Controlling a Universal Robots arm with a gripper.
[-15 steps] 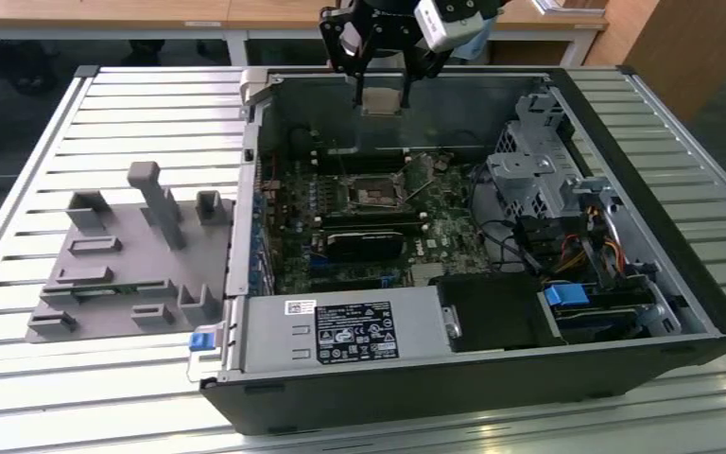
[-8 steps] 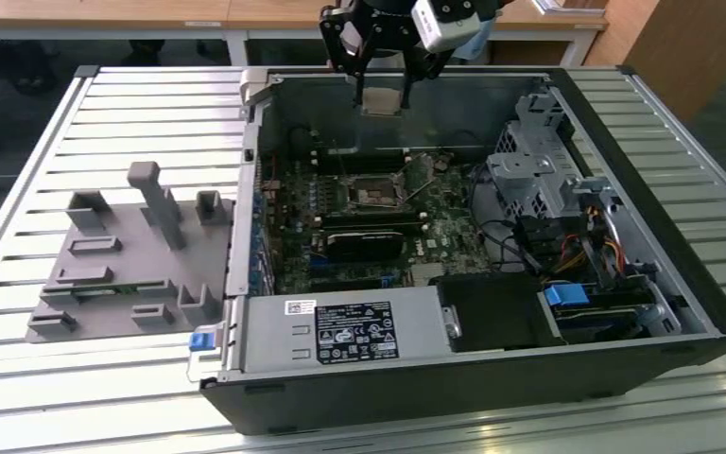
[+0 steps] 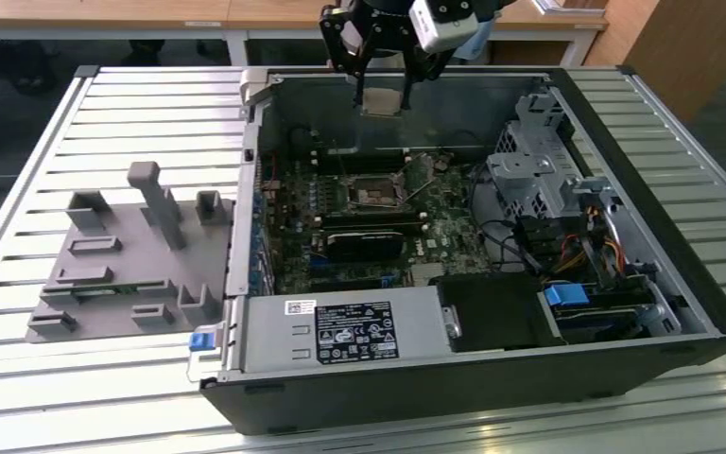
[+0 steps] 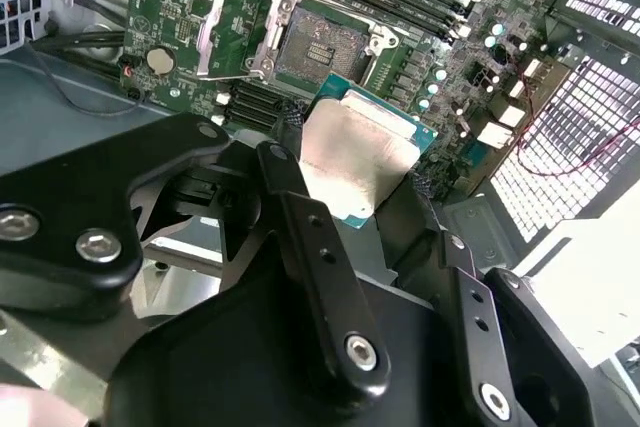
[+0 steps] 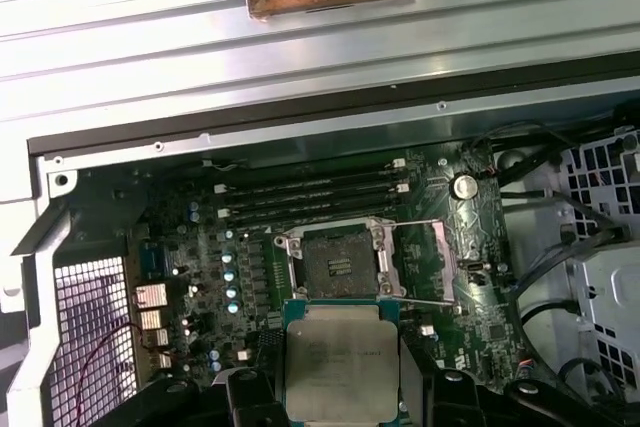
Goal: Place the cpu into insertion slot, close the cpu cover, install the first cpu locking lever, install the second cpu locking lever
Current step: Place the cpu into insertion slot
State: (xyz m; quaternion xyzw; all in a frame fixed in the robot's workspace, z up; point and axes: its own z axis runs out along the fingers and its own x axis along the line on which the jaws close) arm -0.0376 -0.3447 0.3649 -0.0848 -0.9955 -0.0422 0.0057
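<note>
tool clamps cpu by two opposite edges | empty slot below tool, well apart, cover flipped open | cpu: light, stiff, likely fragile underneath; edge grip suits

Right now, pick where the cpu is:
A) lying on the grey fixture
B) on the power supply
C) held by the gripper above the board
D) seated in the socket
C: the gripper grips the cpu above the board, while the socket lies bare with its cover swung open.
</note>
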